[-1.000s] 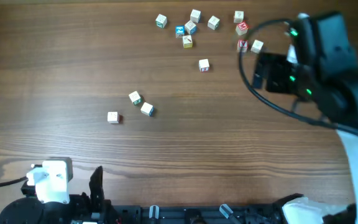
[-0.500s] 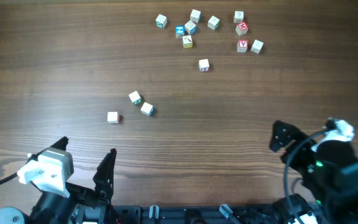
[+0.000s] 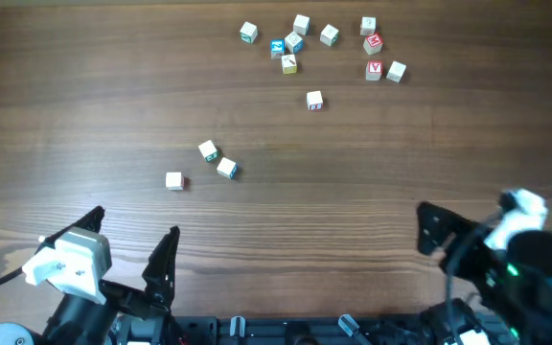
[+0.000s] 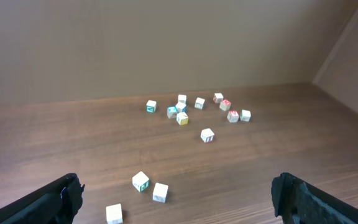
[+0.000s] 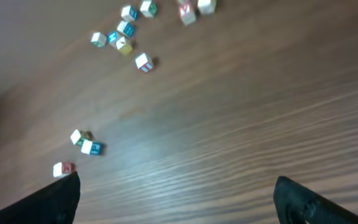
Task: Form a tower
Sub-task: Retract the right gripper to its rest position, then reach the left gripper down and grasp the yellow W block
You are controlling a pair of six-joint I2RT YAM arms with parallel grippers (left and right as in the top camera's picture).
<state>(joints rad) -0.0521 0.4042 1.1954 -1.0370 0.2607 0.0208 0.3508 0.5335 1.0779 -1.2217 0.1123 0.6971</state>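
No tower shows in any view; the whitish cubes all lie singly on the wooden table (image 3: 84, 86). Three cubes (image 3: 208, 150) sit left of centre, also seen in the left wrist view as cubes (image 4: 141, 181) ahead of the fingers. A cluster of cubes (image 3: 290, 43) lies at the back, with one cube (image 3: 314, 100) alone in front of it. My left gripper (image 3: 135, 227) stands open at the near left edge, holding nothing. My right gripper (image 3: 472, 216) is open at the near right edge, far from every cube.
Two red-faced cubes (image 3: 373, 56) lie at the right end of the back cluster. The right wrist view shows the three near cubes (image 5: 92, 147) at its left and the back cluster (image 5: 123, 34) at the top.
The right arm has drawn back from the far-right cubes to the near right edge. The left gripper has swung up, its fingers now pointing out over the table. No cube has moved.
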